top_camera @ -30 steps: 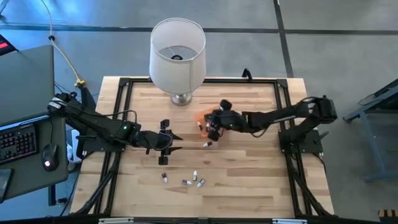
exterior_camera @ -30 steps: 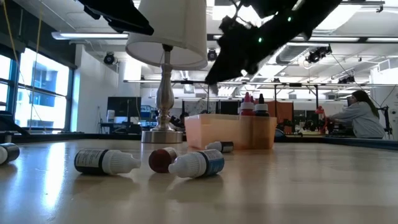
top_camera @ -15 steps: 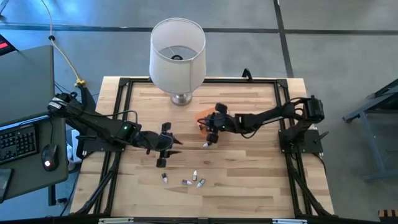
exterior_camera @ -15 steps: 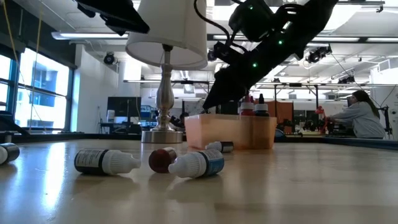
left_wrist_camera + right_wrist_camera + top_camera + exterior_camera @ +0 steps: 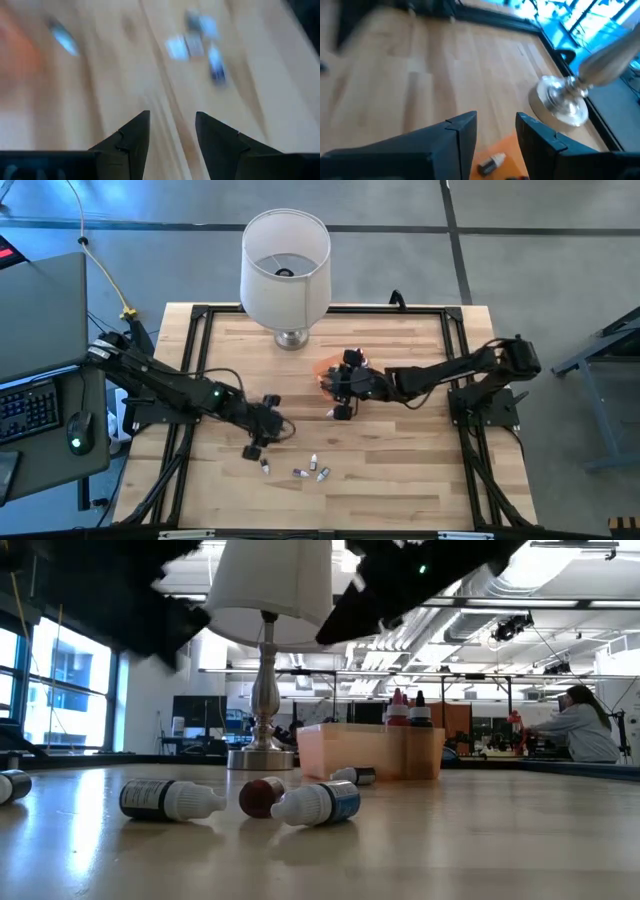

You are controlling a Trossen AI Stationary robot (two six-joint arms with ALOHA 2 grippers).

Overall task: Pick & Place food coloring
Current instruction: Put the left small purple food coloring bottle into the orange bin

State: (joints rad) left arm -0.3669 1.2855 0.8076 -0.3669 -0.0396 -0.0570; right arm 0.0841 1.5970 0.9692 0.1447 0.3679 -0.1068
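**Right arm lets go at the tray as the left swings toward the loose bottles**

Both arms have shifted since the earlier high view: the left gripper [image 5: 262,442], which hung farther up the table, now sits low and close to the scattered food coloring [image 5: 297,471], while the right gripper [image 5: 345,387] has drawn in against the orange tray [image 5: 322,370]. Its fingers [image 5: 462,131], nearly pressed together a second ago, now stand spread with nothing between them. A small bottle [image 5: 491,161] lies on the orange surface just beyond the fingertips, which suggests it was carried there on purpose and set down in the collection spot.

In the low view, several dropper bottles stand upright in the tray [image 5: 370,752], caps up, presumably so they pack side by side. One more bottle [image 5: 334,413] lies on the bare wood just below the right gripper, outside the tray.

The left gripper's fingers [image 5: 131,137] are parted and empty, pointed down at the table with a cluster of bottles [image 5: 200,42] ahead of the tips; the spread looks like readiness for a grab. Those bottles lie on their sides, as the low view [image 5: 315,803] shows, so a pinch across the body seems likely.

A lamp [image 5: 286,270] stands beyond the tray, well clear of both grippers.
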